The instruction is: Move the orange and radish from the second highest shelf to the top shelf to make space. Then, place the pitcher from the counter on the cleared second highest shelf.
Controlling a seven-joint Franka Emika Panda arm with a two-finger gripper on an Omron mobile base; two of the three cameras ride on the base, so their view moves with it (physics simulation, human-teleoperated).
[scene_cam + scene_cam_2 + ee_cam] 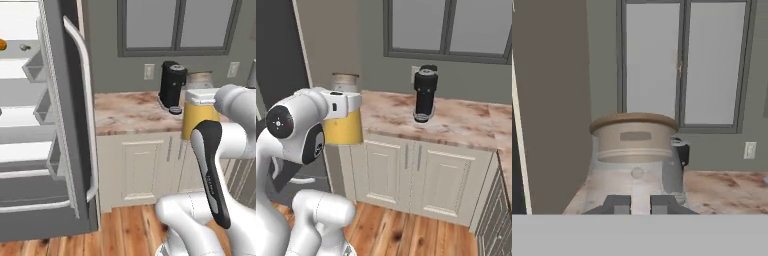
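Note:
The amber pitcher (194, 123) with its round wooden lid hangs in the air just off the front left corner of the counter (130, 112), half hidden behind my forearm. It is also in the right base view, the pitcher (345, 127) under my white hand. My gripper (640, 205) points level at the back wall, fingertips (617, 204) close together, shut on the pitcher, whose lid and upper part show in the middle of the hand view. In the open fridge, the orange (2, 44) and the radish (23, 47) rest on the top shelf (15, 53). The shelf beneath (17, 92) is bare.
The clear glass with a wooden lid (634, 137) straight ahead of the hand is the top of the held pitcher. A black coffee machine (172, 87) stands further right under the window. The open fridge door (70, 125) with its long handle stands between counter and shelves.

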